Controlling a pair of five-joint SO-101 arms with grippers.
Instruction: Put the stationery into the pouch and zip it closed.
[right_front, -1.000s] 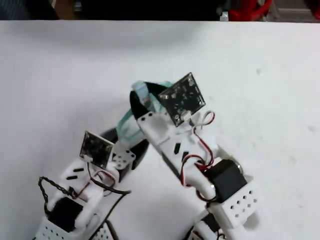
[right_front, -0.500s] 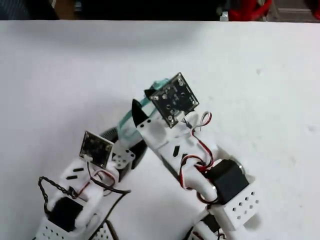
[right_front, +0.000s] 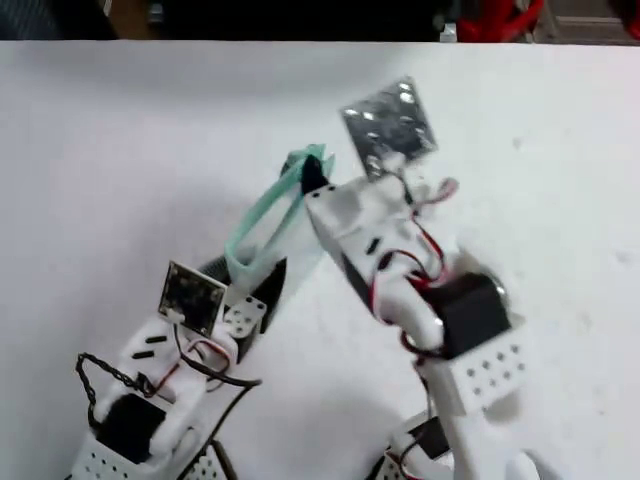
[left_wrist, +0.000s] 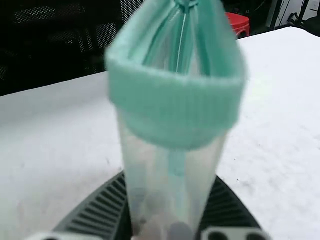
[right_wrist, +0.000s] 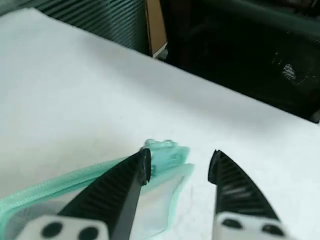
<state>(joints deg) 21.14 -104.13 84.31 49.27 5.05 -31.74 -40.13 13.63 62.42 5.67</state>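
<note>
The pouch is clear plastic with a teal zipper band, and it stretches from my left gripper up toward the right one. My left gripper is shut on its near end. In the left wrist view the pouch stands between the dark fingers, its teal mouth gaping. Blurred small things show through its clear wall low down. My right gripper is open, and the teal far end of the pouch lies against one finger. In the high view the right gripper sits at that far end.
The white table spreads wide to the left and right of the arms. Its far edge meets a dark room with a red thing behind. Both arm bases crowd the near edge.
The right arm has swung up and away toward the table's far side, its wrist camera lifting. The pouch now shows stretched long and uncovered. The left arm has kept still.
</note>
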